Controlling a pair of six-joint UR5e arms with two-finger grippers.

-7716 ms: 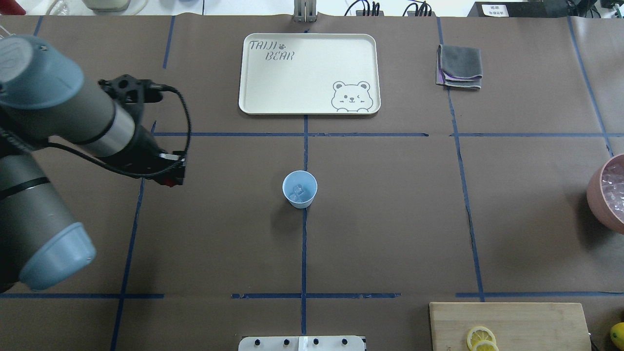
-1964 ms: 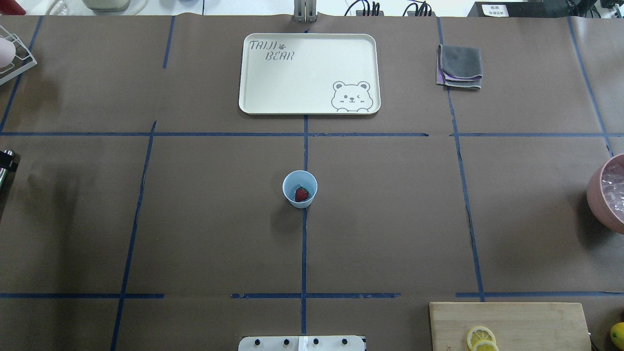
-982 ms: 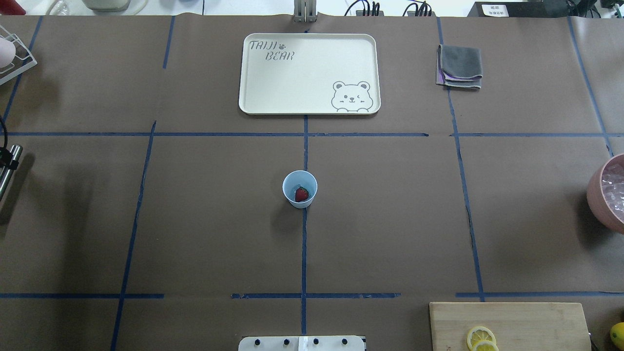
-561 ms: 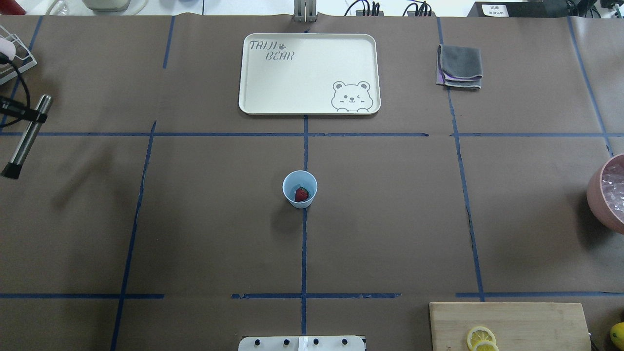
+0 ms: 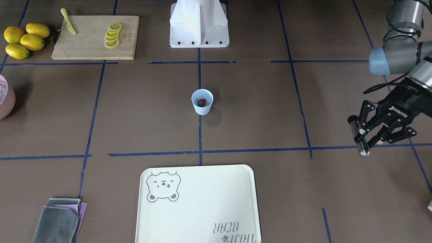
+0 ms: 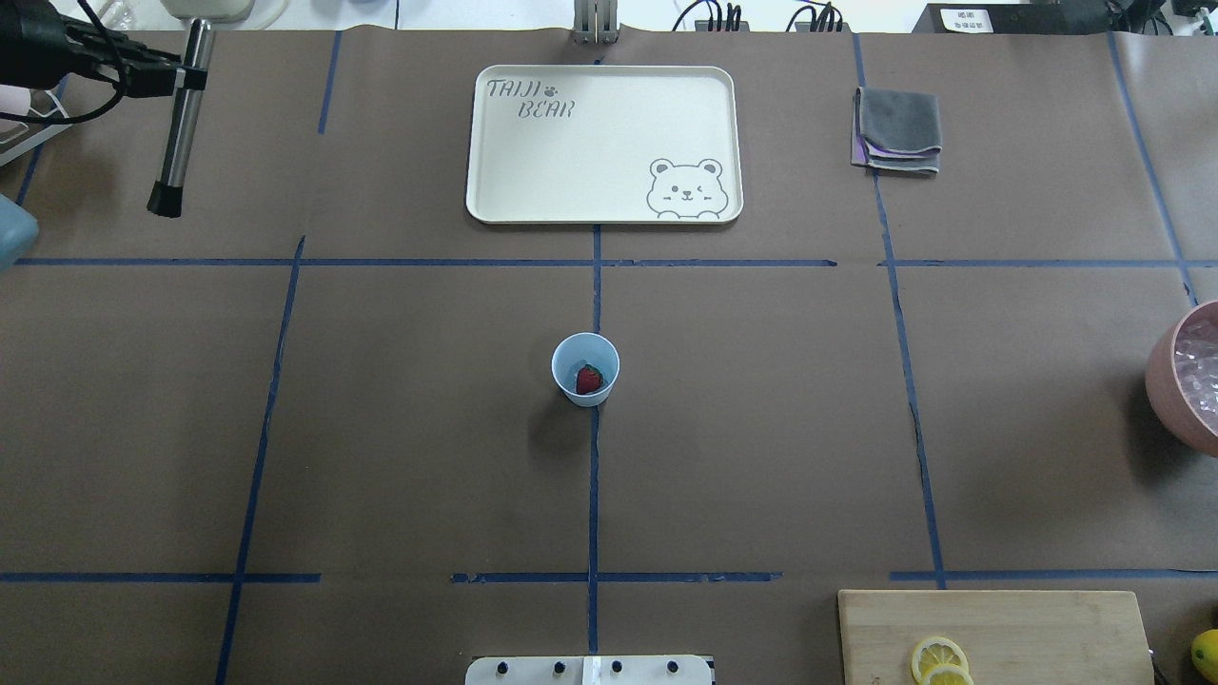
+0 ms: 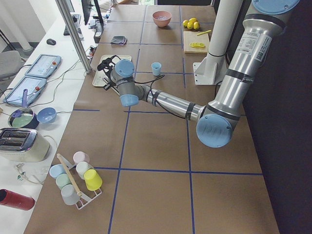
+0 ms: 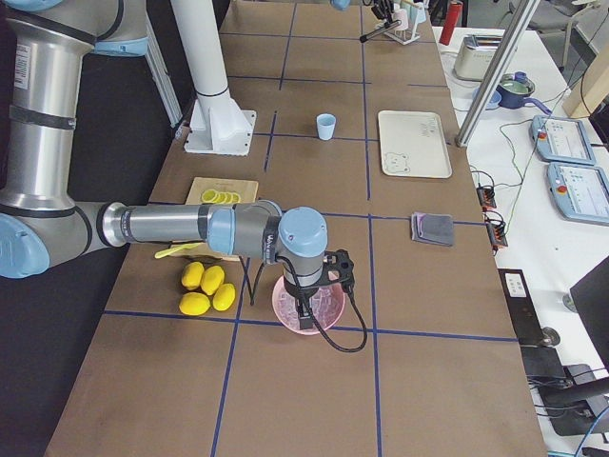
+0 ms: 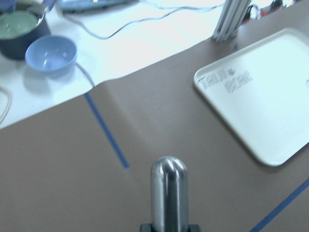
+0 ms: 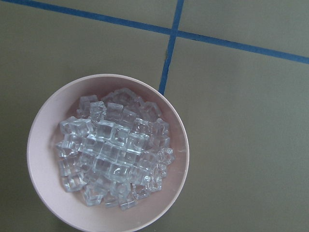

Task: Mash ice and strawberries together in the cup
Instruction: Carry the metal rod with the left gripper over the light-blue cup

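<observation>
**One Berry, One Cup**

A single red strawberry [image 6: 589,379] is seen inside the lone pale-blue plastic cup [image 6: 585,369] at table centre. One smooth steel rod [image 6: 176,143] is clamped in the left gripper [image 5: 364,133]. The right gripper is open and empty.

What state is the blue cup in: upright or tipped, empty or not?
Upright, not empty: the blue cup stands mouth up on its base, with a red strawberry inside. Whether ice lies under it, I cannot tell.
</observation>
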